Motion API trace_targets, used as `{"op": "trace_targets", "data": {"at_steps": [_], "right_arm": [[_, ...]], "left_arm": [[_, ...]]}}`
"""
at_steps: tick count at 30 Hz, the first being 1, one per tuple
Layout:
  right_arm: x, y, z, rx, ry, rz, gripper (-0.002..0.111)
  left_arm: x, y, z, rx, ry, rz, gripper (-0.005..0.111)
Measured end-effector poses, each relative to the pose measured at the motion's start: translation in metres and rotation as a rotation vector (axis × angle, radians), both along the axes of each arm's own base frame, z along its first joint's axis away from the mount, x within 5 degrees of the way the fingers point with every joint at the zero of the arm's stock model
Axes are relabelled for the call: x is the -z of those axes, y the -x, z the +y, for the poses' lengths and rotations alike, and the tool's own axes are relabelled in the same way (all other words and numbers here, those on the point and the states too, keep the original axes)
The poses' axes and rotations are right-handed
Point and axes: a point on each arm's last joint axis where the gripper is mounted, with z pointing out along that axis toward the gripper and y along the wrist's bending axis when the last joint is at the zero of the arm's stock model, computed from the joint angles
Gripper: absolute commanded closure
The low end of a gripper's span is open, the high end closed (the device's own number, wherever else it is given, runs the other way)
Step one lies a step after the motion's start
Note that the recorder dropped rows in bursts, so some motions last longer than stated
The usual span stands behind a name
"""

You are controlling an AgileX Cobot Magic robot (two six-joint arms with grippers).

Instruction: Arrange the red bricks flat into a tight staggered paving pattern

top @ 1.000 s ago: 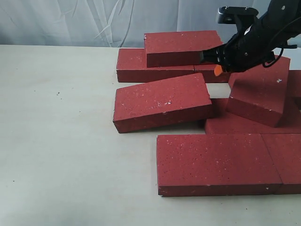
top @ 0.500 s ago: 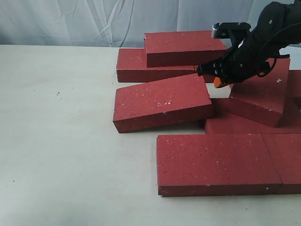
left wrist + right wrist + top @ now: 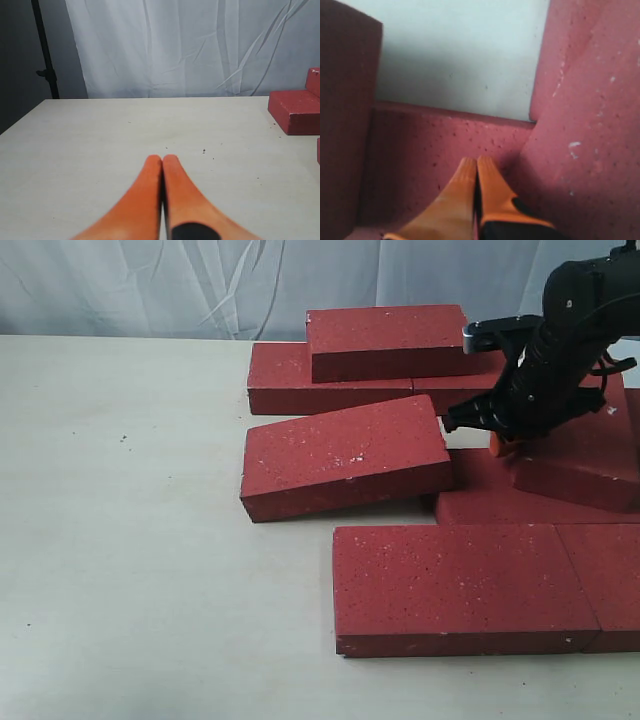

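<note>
Two right fingers (image 3: 462, 195), tips together, among red bricks (image 3: 345, 455)

on the right half of the table (image 3: 120, 540), a top brick (image 3: 388, 338) lies on a back brick (image 3: 300, 388) near the far edge, a tipped brick (image 3: 345, 455) sits in front of them, and two front bricks (image 3: 465, 585) lie flat, touching side by side, near the front edge.

the red bricks (image 3: 610, 580) at the right are cut off by the exterior view's edge, and one brick (image 3: 590, 468) is partly hidden behind the right arm (image 3: 560, 360). in the right wrist view, brick surfaces are blurred.
</note>
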Motion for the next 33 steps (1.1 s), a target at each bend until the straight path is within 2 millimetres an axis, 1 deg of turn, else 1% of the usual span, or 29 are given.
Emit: {"op": "trace_targets", "data": {"at_steps": [4,8,12,15,22,25,33], "right_arm": [[-0.005,0.001,-0.002,0.008,0.023,0.045,0.109],[-0.017,-0.003,-0.001,0.014,0.030,0.062,0.109],[-0.034,-0.005,-0.001,0.016,0.022,0.027,0.109],[-0.042,-0.005,0.000,0.021,0.009,-0.007,0.109],[-0.044,-0.004,0.009,0.064,-0.109,0.004,0.109],[-0.046,-0.003,0.011,0.062,-0.128,0.005,0.109],[-0.067,0.002,0.011,0.063,-0.160,-0.052,0.109]], "left_arm": [[0.000,0.000,0.000,0.000,0.000,0.000,0.107],[0.000,0.000,0.000,0.000,0.000,0.000,0.107],[0.000,0.000,0.000,0.000,0.000,0.000,0.107],[0.000,0.000,0.000,0.000,0.000,0.000,0.107],[0.000,0.000,0.000,0.000,0.000,0.000,0.107],[0.000,0.000,0.000,0.000,0.000,0.000,0.107],[0.000,0.000,0.000,0.000,0.000,0.000,0.107]]}}
